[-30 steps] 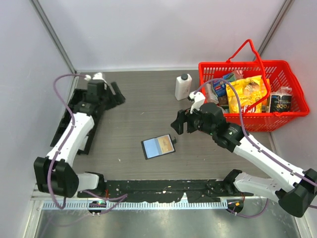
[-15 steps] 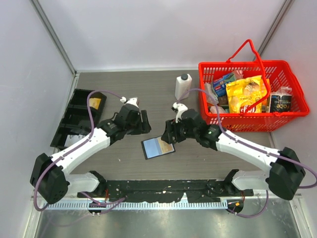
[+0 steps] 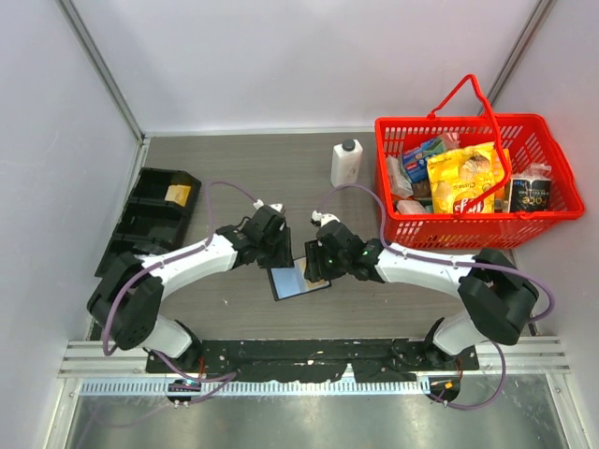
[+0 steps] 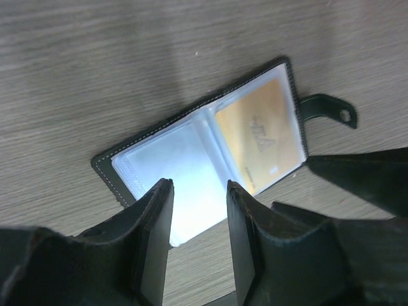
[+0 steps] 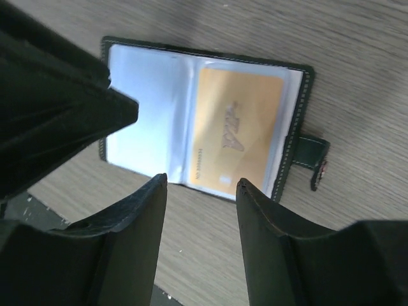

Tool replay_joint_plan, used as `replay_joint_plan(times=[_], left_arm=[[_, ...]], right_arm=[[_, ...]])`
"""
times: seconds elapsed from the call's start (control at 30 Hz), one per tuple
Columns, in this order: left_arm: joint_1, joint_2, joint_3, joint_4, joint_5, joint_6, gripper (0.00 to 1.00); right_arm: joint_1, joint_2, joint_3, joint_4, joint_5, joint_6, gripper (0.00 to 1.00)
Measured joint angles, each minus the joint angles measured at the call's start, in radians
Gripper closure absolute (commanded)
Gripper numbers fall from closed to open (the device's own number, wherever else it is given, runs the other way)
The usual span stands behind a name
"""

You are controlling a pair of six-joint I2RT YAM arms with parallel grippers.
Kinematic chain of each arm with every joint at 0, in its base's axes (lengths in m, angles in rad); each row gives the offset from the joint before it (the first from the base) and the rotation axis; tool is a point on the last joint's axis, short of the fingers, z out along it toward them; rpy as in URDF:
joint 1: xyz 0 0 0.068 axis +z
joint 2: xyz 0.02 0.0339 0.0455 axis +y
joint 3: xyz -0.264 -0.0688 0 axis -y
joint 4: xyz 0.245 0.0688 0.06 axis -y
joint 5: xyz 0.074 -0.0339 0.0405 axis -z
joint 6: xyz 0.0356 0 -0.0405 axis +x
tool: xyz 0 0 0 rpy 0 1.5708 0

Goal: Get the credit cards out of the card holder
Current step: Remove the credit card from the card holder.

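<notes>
Within the last second both arms have closed in on the holder [image 3: 299,280], which lies open and flat on the desk [image 3: 234,178] between them. The left pincer [image 3: 281,254] came over from the tray [image 3: 140,224], the right pincer [image 3: 316,264] from beside the basket [image 3: 524,224]. Each now hovers just above it, fingers apart, gripping nothing. The orange card [image 5: 237,131] and the blue card [image 4: 172,167] sit in their pockets, so pulling looks about to begin.

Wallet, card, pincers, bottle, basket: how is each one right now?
Wallet: open flat, snap tab undone.
Orange card: inside the wallet, not out yet.
Left pincer: open, holding nothing.
Right pincer: open, holding nothing.
Bottle: upright, cap on.
Basket: handle up, groceries inside.
</notes>
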Motion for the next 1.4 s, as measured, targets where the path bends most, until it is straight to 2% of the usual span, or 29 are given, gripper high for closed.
replay_joint_plan(times=[0.43, 0.7, 1.13, 1.4], left_arm=[[-0.029, 0.164, 0.083, -0.142, 0.029, 0.097, 0.6], [-0.03, 0.2, 0.11, -0.226, -0.018, 0.141, 0.68], [-0.03, 0.211, 0.122, -0.241, -0.021, 0.148, 0.72], [-0.03, 0.211, 0.122, -0.241, -0.021, 0.147, 0.72]], right_arm=[[0.0, 0.089, -0.016, 0.003, 0.101, 0.029, 0.48], [0.001, 0.089, -0.018, 0.009, 0.095, 0.025, 0.5], [-0.001, 0.082, -0.034, 0.04, 0.068, 0.007, 0.56], [-0.001, 0.072, -0.036, 0.039, 0.034, 0.006, 0.57]])
